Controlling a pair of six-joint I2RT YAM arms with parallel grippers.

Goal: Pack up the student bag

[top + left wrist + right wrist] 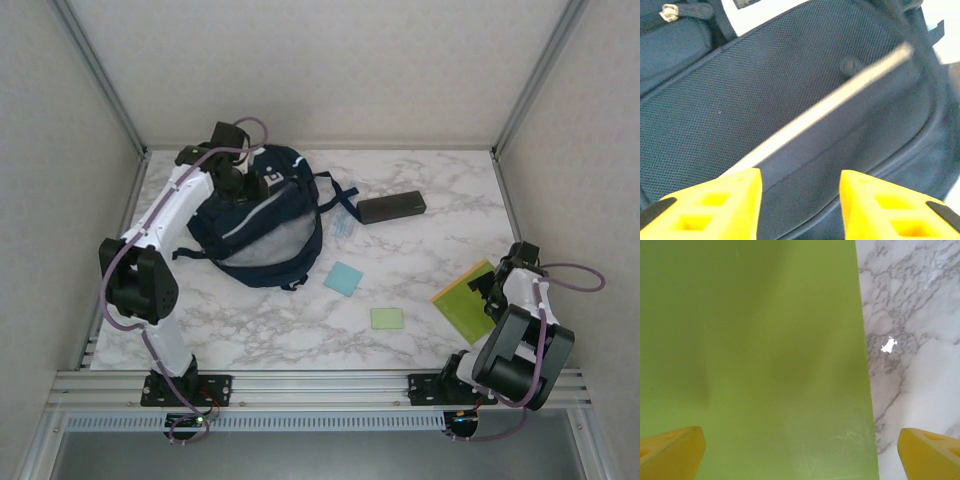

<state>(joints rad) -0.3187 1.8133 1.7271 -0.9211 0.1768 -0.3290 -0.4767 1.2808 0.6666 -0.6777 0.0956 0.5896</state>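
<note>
The student bag (262,215), dark navy with thin white stripes, lies at the back left of the marble table (420,260). A grey mesh panel of it (272,243) faces up. My left gripper (240,182) hovers over the bag's far end. In the left wrist view its yellow fingers (715,205) stand apart with nothing between them, and below them lie dark mesh (740,100) and a pale stripe (830,102). My right gripper (494,284) stands open just above a lime green book (463,300). In the right wrist view that green book (755,355) spans the gap between its wide-set fingertips (675,447).
A black case (392,207) lies right of the bag, with a small clear item (345,226) beside the bag's strap. A light blue square pad (343,278) and a small green pad (387,318) lie mid-table. Walls enclose the table at the back and both sides.
</note>
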